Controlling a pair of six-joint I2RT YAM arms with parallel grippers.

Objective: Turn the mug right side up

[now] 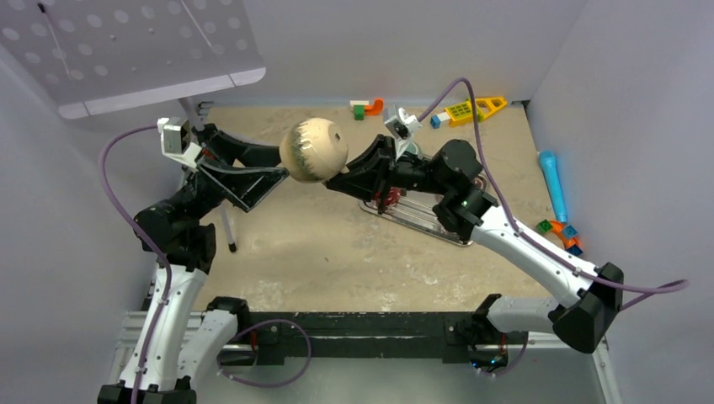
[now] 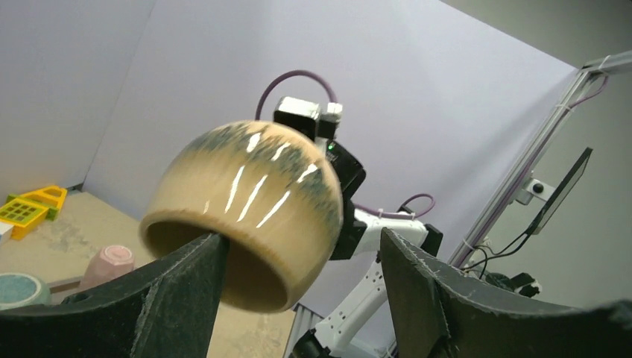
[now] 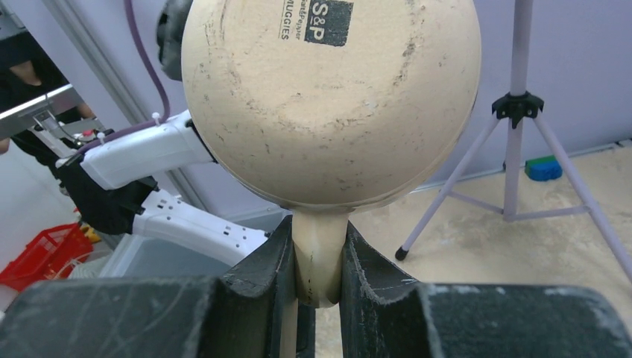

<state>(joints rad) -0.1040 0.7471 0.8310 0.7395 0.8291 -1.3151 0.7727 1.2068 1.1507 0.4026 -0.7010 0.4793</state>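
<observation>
A beige mug [image 1: 313, 150] with a dark-speckled glaze hangs in the air over the middle of the table, its flat base turned up toward the top camera. My right gripper [image 3: 319, 261] is shut on the mug's handle [image 3: 319, 246], below the printed base [image 3: 328, 97]. From the right it reaches the mug [image 2: 253, 194] in the top view [image 1: 338, 177]. My left gripper [image 2: 304, 237] stands open at the mug's mouth, which faces down and toward it. One left finger [image 2: 186, 283] overlaps the rim; whether it touches I cannot tell. The left gripper [image 1: 282, 172] meets the mug from the left.
A white tripod [image 3: 514, 104] stands left of centre [image 1: 226, 223]. A clear tray [image 1: 421, 217] lies under the right arm. Toy blocks and a yellow toy [image 1: 471, 108] sit at the back wall, a teal tool [image 1: 553, 181] at the right. A pink cup [image 2: 108, 262] rests on the table.
</observation>
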